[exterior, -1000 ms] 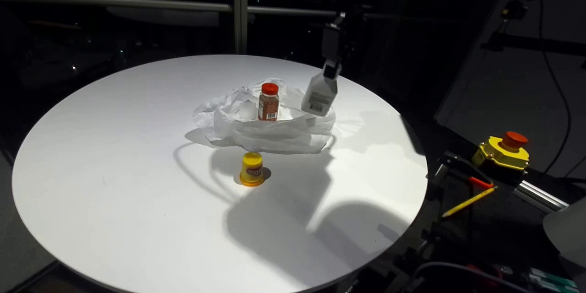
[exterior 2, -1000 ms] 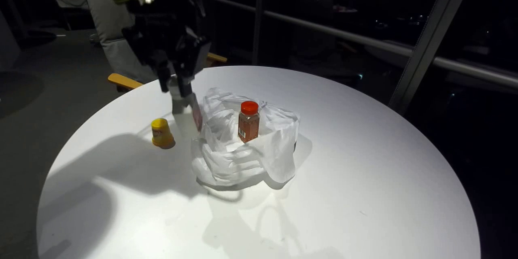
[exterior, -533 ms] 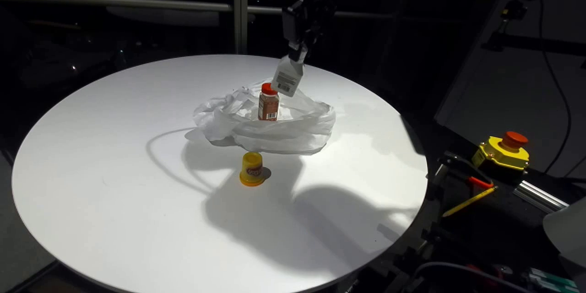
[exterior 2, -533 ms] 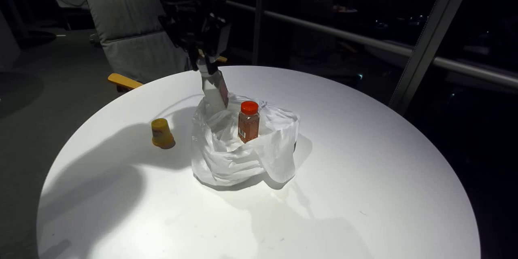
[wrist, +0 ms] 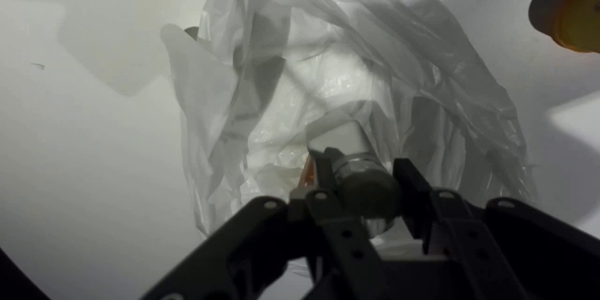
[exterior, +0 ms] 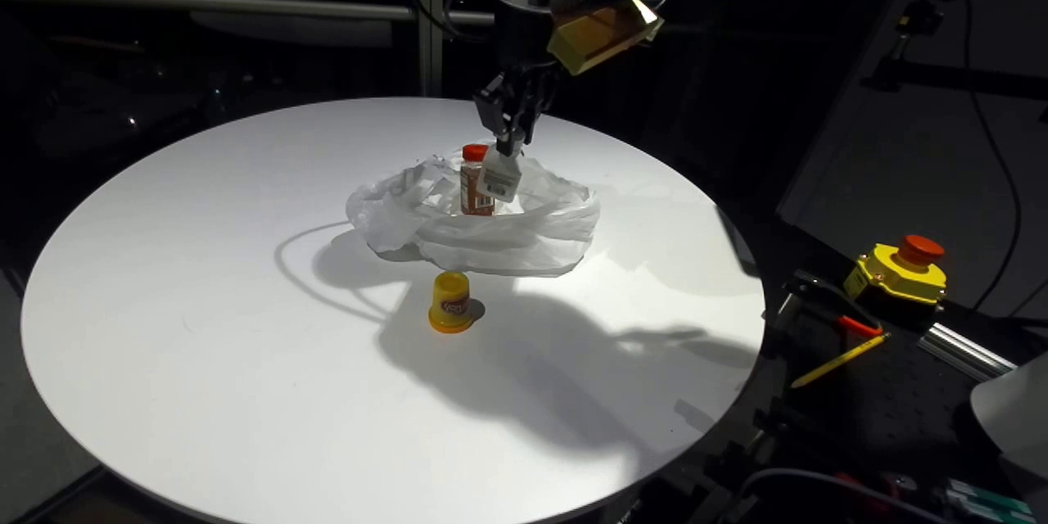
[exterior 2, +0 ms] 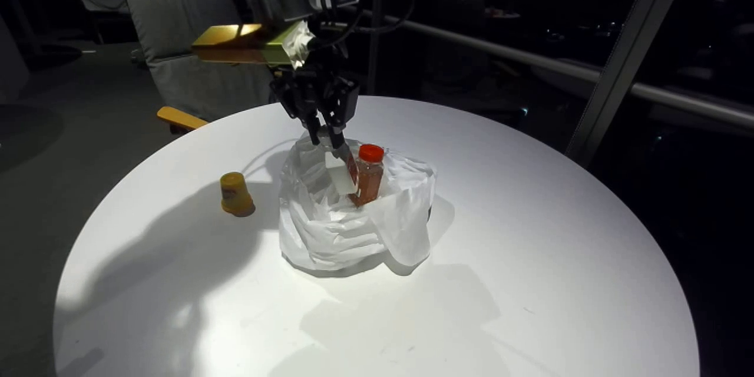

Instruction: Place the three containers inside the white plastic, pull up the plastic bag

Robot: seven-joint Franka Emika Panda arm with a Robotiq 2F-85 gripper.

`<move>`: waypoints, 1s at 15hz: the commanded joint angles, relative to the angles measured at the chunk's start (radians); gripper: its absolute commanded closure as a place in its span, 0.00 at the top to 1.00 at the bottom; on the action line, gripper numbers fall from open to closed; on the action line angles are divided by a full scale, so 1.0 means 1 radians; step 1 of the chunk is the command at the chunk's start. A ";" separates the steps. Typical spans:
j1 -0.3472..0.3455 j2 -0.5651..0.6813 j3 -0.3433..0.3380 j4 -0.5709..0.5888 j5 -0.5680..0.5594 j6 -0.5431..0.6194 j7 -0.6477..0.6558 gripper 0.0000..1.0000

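My gripper [wrist: 368,178] is shut on the capped neck of the grey-clear bottle [wrist: 344,138], which hangs tilted. In both exterior views this bottle [exterior: 499,174] is lowered into the mouth of the white plastic bag [exterior 2: 336,247], tight against the orange bottle [exterior 2: 370,179]. That orange bottle with its red cap stands inside the bag, leaning slightly; the wrist view shows just a sliver of it. Outside the bag, on the table, sits the squat yellow container [exterior: 450,303], apart from the gripper. The bag lies crumpled with its top spread wide.
Everything rests on a round white table [exterior: 205,360]. Beside it, on a dark surface, are a yellow box with a red button [exterior: 901,270] and a yellow pencil [exterior: 843,360]. A grey chair [exterior 2: 194,29] stands behind the table edge.
My gripper has carried the grey-clear bottle across from the bag's side, over its opening and down into it. The orange bottle has shifted and tipped slightly. The yellow container has stayed put.
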 commanded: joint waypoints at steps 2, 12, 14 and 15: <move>0.032 0.008 -0.042 0.048 0.000 -0.040 -0.002 0.75; 0.018 -0.208 0.064 0.037 0.293 -0.388 0.015 1.00; 0.022 -0.228 0.095 0.022 0.352 -0.417 0.042 1.00; 0.024 -0.223 0.109 0.013 0.378 -0.410 0.057 1.00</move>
